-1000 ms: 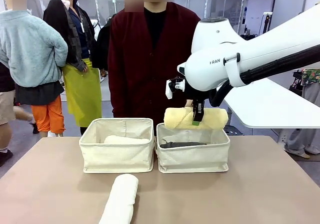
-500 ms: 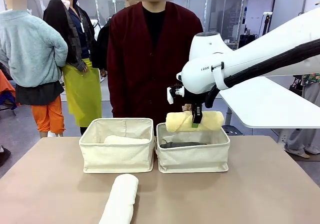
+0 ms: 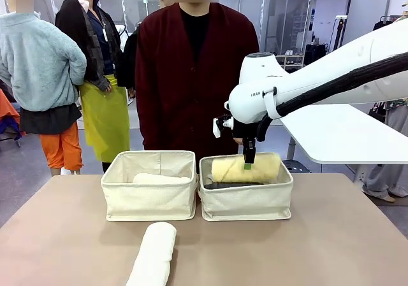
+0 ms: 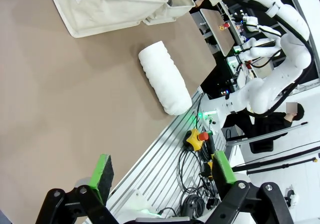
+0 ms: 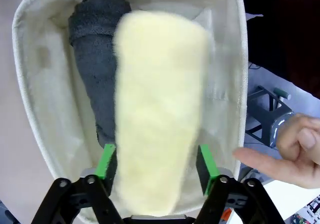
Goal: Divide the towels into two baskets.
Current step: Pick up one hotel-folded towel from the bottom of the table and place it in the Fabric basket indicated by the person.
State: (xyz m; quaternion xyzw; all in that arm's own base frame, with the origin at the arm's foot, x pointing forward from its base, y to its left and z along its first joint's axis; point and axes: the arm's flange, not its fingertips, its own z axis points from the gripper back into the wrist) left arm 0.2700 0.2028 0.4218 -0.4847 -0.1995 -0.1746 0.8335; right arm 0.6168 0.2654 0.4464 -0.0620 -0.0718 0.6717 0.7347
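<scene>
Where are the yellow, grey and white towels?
yellow towel [image 5: 155, 109]: right wrist view, middle of roll.
grey towel [image 5: 92, 59]: right wrist view, uncovered side.
white towel [image 4: 165, 79]: left wrist view, middle of roll.

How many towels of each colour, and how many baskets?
pale yellow towel: 1
dark grey towel: 1
pinkish-beige towel: 1
white towel: 1
cream baskets: 2 (left basket, right basket)
Total: 6

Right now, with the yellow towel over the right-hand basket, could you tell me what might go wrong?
The yellow towel rides higher than the basket rim, against the dark grey towel, so it might roll out. A person's hand is close beside that basket and the right end effector; lifting away could brush it.
</scene>
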